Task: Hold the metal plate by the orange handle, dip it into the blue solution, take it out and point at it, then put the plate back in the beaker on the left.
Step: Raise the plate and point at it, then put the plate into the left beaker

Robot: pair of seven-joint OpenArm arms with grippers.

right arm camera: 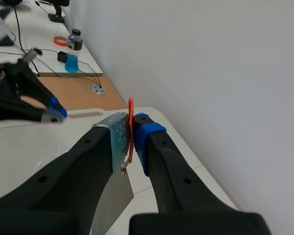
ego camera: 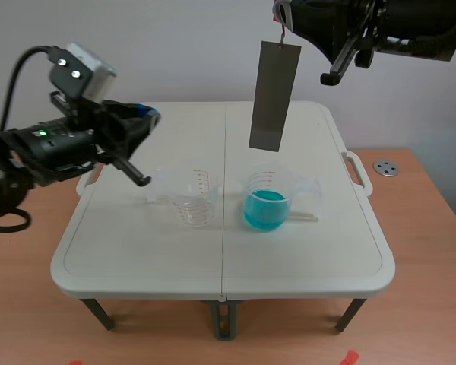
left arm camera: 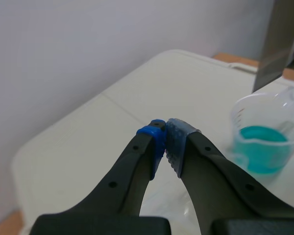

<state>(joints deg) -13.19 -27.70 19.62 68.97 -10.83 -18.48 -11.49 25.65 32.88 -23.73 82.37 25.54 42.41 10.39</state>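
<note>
Metal plate (ego camera: pixel 274 95): a flat, thin, matte grey rectangle with square corners. It is hung well above the clear beaker (ego camera: pixel 270 199). The long axis is close to vertical and slightly leaned. The lower short edge is over the beaker's mouth, with a gap of air between it and the rim.

The plate's top end is tied to the orange handle (right arm camera: pixel 131 128), a thin orange-red strand. The handle is pinched between the dotted pads of the right gripper (right arm camera: pixel 132 132), high over the beaker.

The beaker is transparent, round and spouted, with a side grip and a printed scale. It is part filled with blue solution (ego camera: pixel 264 207).

An empty beaker (ego camera: pixel 194 199) of the same make is set just beside it, on the left-arm side, not touching.

The left gripper (left arm camera: pixel 165 134) is held off the surface, further out past the empty beaker. Its fingers are pressed together on nothing, tips aimed toward the filled beaker.

Folding table (ego camera: pixel 137 251): off-white plastic, smooth, with rounded corners. Its centre seam is seen running between the two beakers. The filled beaker stands well in from every table edge.
</note>
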